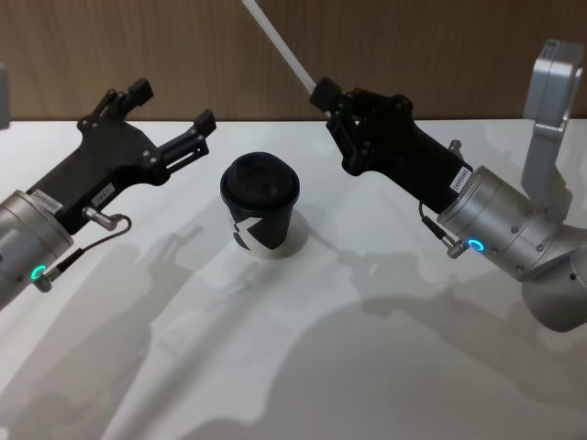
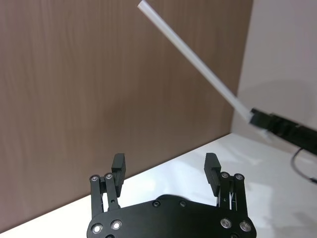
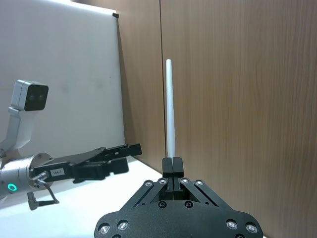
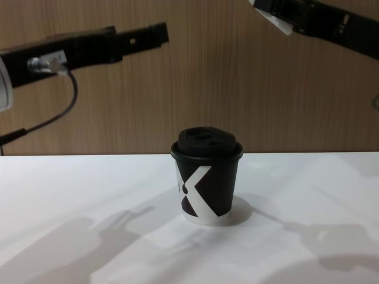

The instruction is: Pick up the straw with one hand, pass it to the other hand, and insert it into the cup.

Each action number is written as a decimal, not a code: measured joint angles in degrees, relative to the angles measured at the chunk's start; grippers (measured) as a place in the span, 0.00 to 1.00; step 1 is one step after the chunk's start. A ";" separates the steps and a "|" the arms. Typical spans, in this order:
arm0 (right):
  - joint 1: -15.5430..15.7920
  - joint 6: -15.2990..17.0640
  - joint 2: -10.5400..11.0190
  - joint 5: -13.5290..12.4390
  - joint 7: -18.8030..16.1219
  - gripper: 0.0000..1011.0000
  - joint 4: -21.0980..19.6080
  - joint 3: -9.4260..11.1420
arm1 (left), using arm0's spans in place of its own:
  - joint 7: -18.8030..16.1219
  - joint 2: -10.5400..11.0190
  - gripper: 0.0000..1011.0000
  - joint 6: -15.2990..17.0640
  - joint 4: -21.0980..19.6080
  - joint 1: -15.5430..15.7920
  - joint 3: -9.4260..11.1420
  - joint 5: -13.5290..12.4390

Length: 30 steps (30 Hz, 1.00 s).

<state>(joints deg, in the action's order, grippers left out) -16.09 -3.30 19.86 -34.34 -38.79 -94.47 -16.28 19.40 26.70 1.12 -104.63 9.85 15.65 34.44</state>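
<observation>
Judging from how things lie, the handover is taken to be the step in hand. The straw (image 1: 280,44) is clamped at one end between the closed fingers of the right gripper (image 1: 323,93), which is raised above the table, behind and to the right of the cup (image 1: 260,206). The straw is pointed up and away, tilted toward the robot's left. The left gripper (image 1: 172,105) is held in the air to the left of the cup, with its fingers spread wide and nothing between them.

For the next move, the free length of the straw would need to be brought between the left fingers, which are well apart from it now. A grip should be closed there before the right one is released.

The cup is stood upright, lid on, on a plain white table (image 1: 275,385). A brown wooden wall (image 1: 440,46) is seen behind.
</observation>
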 joint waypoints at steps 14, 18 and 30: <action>-0.04 0.00 0.02 -0.14 -0.10 0.01 0.00 0.00 | 10.44 0.17 0.99 2.67 0.80 1.56 -1.08 12.55; -0.04 0.00 0.02 -0.16 -0.12 0.01 0.00 0.01 | 13.03 -0.25 0.99 3.76 1.74 2.53 -0.94 15.80; -0.04 -0.01 0.02 -0.20 -0.16 0.01 0.00 0.01 | 19.82 -2.74 0.99 8.07 5.85 6.53 0.39 25.49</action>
<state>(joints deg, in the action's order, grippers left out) -16.12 -3.30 19.88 -34.54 -38.94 -94.47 -16.28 39.22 23.96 9.19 -98.78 16.38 16.03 59.92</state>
